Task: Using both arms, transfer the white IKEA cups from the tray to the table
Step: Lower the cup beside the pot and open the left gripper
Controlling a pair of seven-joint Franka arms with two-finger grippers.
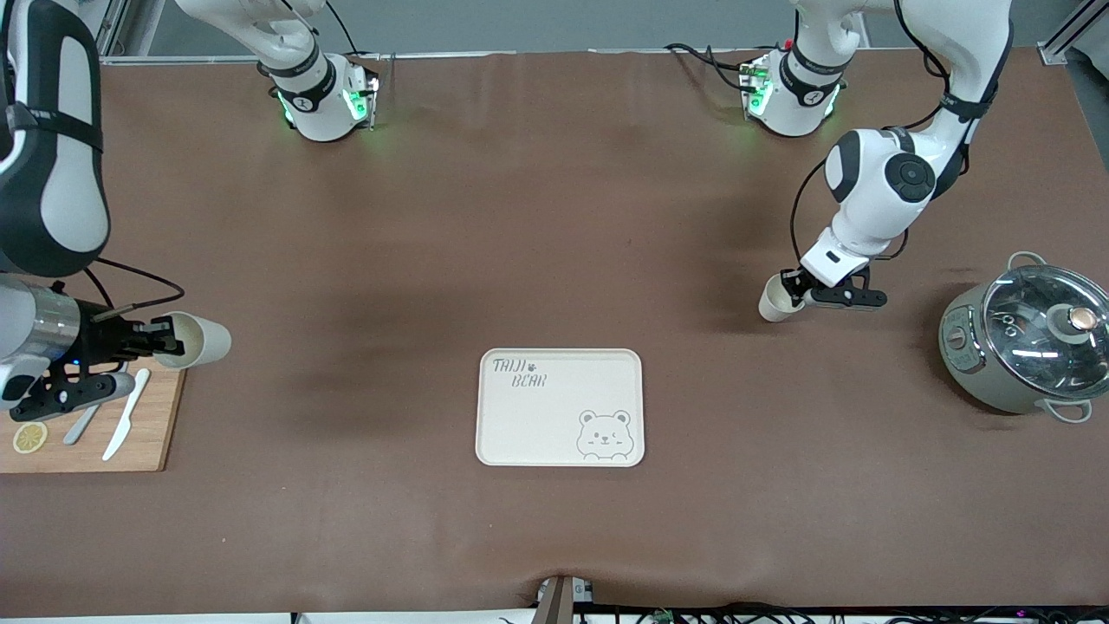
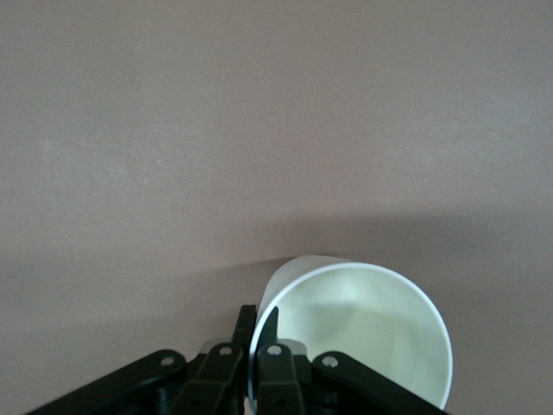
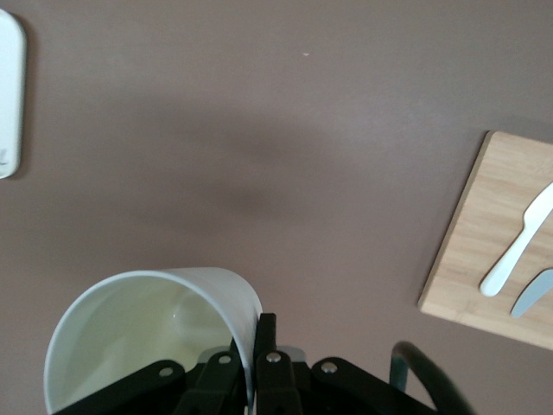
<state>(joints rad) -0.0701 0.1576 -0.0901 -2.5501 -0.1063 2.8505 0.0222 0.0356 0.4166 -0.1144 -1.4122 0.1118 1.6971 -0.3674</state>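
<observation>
Two white IKEA cups are each pinched by the rim wall and held tilted on their sides. My left gripper (image 1: 795, 293) is shut on one cup (image 1: 775, 302), low over bare table between the bear-printed tray (image 1: 537, 425) and the pot. In the left wrist view, its fingers (image 2: 257, 324) clamp the cup's wall (image 2: 363, 337). My right gripper (image 1: 163, 343) is shut on the other cup (image 1: 197, 341), over the corner of the cutting board. In the right wrist view, its fingers (image 3: 257, 333) clamp that cup's wall (image 3: 147, 337).
A wooden cutting board (image 1: 147, 425) with two knives and a lemon slice (image 1: 29, 437) lies at the right arm's end; it also shows in the right wrist view (image 3: 492, 233). A lidded grey pot (image 1: 1027, 342) stands at the left arm's end. The tray's edge shows in the right wrist view (image 3: 9, 95).
</observation>
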